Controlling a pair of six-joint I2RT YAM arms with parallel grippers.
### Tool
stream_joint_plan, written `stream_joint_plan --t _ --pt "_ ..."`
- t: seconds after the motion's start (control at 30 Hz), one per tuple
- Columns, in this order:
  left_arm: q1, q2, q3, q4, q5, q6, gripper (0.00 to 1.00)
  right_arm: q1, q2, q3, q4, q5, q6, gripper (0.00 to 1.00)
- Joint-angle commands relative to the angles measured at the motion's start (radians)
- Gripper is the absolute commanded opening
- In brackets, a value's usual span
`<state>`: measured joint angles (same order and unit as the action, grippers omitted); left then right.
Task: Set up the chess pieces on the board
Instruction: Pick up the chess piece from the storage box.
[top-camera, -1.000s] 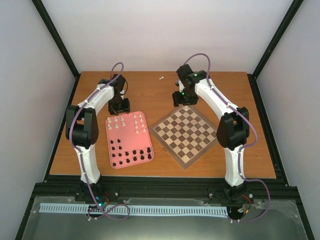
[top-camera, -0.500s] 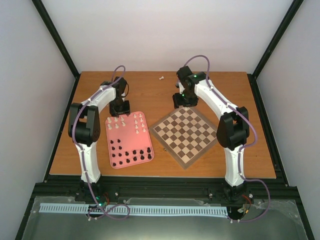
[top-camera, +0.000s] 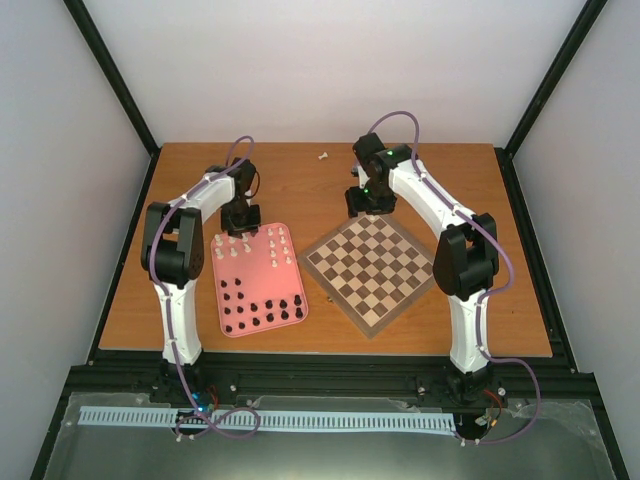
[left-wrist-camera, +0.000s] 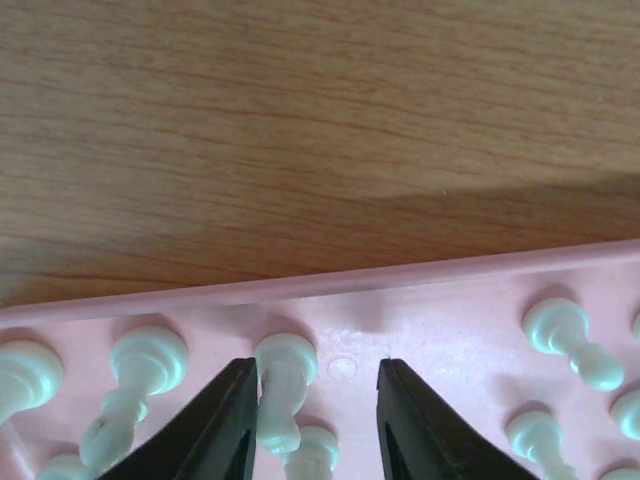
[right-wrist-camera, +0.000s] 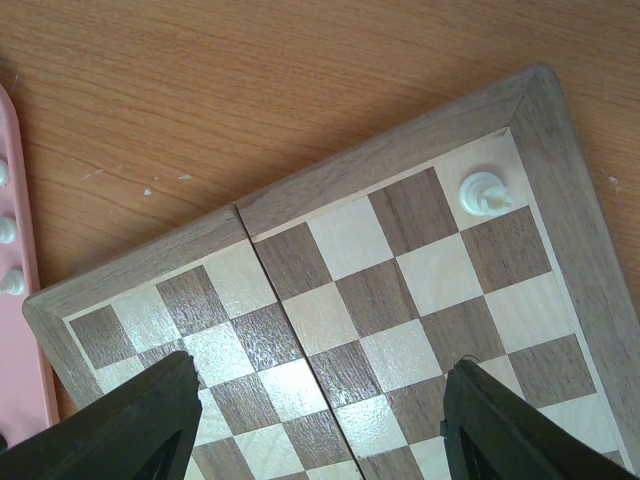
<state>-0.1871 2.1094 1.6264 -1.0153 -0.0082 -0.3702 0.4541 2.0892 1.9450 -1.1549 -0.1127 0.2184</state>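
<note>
The board (top-camera: 372, 270) lies at an angle right of centre. One cream-white piece (right-wrist-camera: 483, 190) stands on its far corner square. My right gripper (top-camera: 363, 200) hangs open and empty above that corner, jaws wide apart over the squares in the right wrist view (right-wrist-camera: 320, 375). The other pieces sit in a pink tray (top-camera: 262, 275), white ones (top-camera: 250, 243) at the far end and black ones (top-camera: 262, 308) at the near end. My left gripper (top-camera: 240, 215) is low over the tray's far edge (left-wrist-camera: 400, 280). It is open (left-wrist-camera: 318, 375) around a white piece (left-wrist-camera: 282, 385). The left finger touches the piece and the right finger stands apart.
A stray white piece (top-camera: 323, 155) lies on the wooden table near its far edge. More white pieces (left-wrist-camera: 575, 345) stand close on both sides of the left gripper. Black frame posts and grey walls enclose the table.
The left arm has come down over the tray's far edge. The right arm has hardly moved.
</note>
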Motion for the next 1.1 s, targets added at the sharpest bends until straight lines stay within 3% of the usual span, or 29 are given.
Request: stream_joint_plan --t 0.0,0.13,0.43,0.87,1.07 --pt "0.008 0.023 0.043 0.009 -0.006 -0.006 0.33 0.003 -0.031 -0.005 0.001 0.003 0.009 0.67" --pt "0.008 0.029 0.049 0.004 -0.014 -0.002 0.20 0.003 -0.025 -0.004 -0.001 0.001 0.007 0.67" --pt "0.008 0.031 0.057 -0.007 -0.019 0.002 0.10 0.003 -0.020 -0.005 -0.002 0.003 0.004 0.67" --pt "-0.006 -0.047 0.160 -0.100 0.011 0.023 0.10 0.002 -0.017 0.014 0.017 0.007 0.014 0.67" --pt "-0.112 -0.058 0.247 -0.165 0.038 0.030 0.11 -0.037 -0.040 0.021 0.019 0.052 0.040 0.67"
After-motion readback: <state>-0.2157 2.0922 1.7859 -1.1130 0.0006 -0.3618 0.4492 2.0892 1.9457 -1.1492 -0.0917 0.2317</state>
